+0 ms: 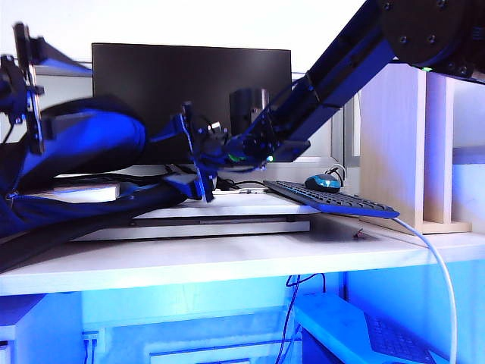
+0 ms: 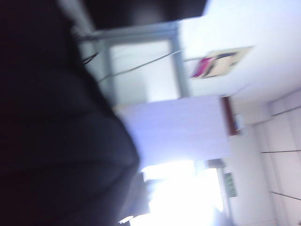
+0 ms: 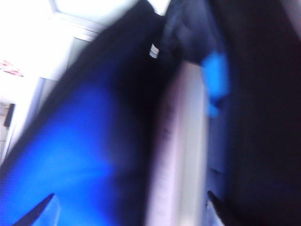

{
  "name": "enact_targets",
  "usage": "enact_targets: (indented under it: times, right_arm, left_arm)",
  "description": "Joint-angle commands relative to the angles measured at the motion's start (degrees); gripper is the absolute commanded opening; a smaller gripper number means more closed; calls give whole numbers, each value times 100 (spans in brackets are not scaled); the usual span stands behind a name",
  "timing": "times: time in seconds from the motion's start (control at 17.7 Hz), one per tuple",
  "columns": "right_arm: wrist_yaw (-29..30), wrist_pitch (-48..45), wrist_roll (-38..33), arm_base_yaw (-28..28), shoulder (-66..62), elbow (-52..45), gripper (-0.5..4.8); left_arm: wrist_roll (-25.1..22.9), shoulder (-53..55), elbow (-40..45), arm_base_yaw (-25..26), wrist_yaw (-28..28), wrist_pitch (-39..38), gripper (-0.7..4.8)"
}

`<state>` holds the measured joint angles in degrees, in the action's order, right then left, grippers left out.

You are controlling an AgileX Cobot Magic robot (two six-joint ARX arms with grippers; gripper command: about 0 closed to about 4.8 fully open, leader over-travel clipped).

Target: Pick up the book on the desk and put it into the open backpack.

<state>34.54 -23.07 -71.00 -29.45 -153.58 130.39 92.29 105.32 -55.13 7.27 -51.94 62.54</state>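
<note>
Toward nine o'clock of the exterior view, on the desk (image 1: 227, 262): backpack (image 1: 91, 140) on its side, mouth turned to three o'clock. Inside that mouth, book (image 1: 79, 192), white page edges showing between the upper fabric and the lower flap, not on the bare desk. Seems mostly inside; cannot tell how deep.

Just at three o'clock of the mouth, near the centre of the view: right gripper (image 1: 198, 161), jaws spread wide, holding nothing. From the right wrist view, fingertips (image 3: 35, 216) well apart, on either side of the book's edge and not touching it.

At ten o'clock, above the backpack: left gripper (image 1: 26, 83). Jaws wide, not pinching the fabric; left wrist view gives only dark cloth and the room behind.

Looks nearly done: pick-up complete, book placed into the bag and not gripped. Remains, probably, to close both grippers at the backpack, then to draw both arms clear and to make sure of no sliding out.
</note>
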Motion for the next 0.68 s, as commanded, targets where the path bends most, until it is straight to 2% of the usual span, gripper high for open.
enact_targets:
  times: [0.06,0.23,0.34,0.39,0.56,0.68]
  right_arm:
    - [13,76,66,-37,81,310,385]
    - [39,81,79,-35,81,356,385]
    - [59,81,101,-24,81,356,385]
    - [57,92,321,-9,81,356,385]
    - [39,238,603,103,81,356,376]
    - [57,560,1113,232,107,356,376]
  left_arm:
    - [-813,-22,-9,-81,-293,-1158,409]
    - [-1353,-22,-9,-195,-553,-1878,409]
    - [-2356,-24,-9,-402,-769,-2006,409]
    - [-3189,-55,-9,-487,-861,-1941,409]
    - [-3665,-98,-9,-514,-1029,-1919,408]
    - [-4291,-136,-9,-529,-1268,-1917,408]
